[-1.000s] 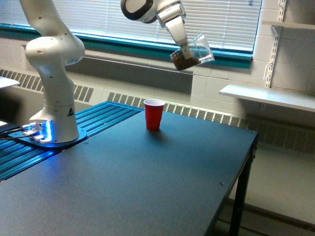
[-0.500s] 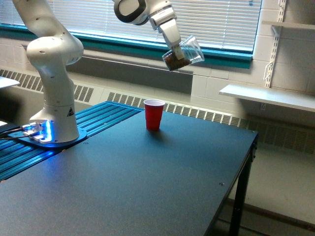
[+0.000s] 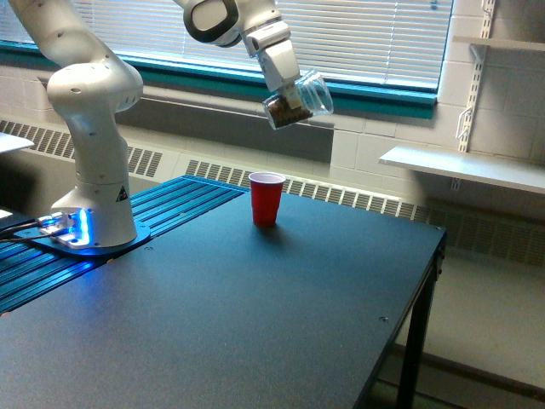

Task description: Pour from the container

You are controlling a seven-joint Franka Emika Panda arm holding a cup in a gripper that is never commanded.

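Observation:
The container (image 3: 298, 100) is a small clear plastic cup, held high in the air and tilted, with its rim toward the exterior view's right. Dark brown material lies in its lower end. My gripper (image 3: 291, 94) is shut on the container, reaching down from the white arm at the top of the view. A red cup (image 3: 266, 198) stands upright on the dark table (image 3: 255, 315), below the container and slightly to the exterior view's left of it.
The arm's white base (image 3: 94, 170) stands on a blue ribbed plate (image 3: 170, 204) at the table's left. A window with blinds and a teal sill runs behind. A white wall shelf (image 3: 464, 166) hangs at the right. The table edge drops off at the right.
The gripper has carried the container toward the exterior view's left, bringing it from right of the red cup to nearly over it. The red cup has not moved.

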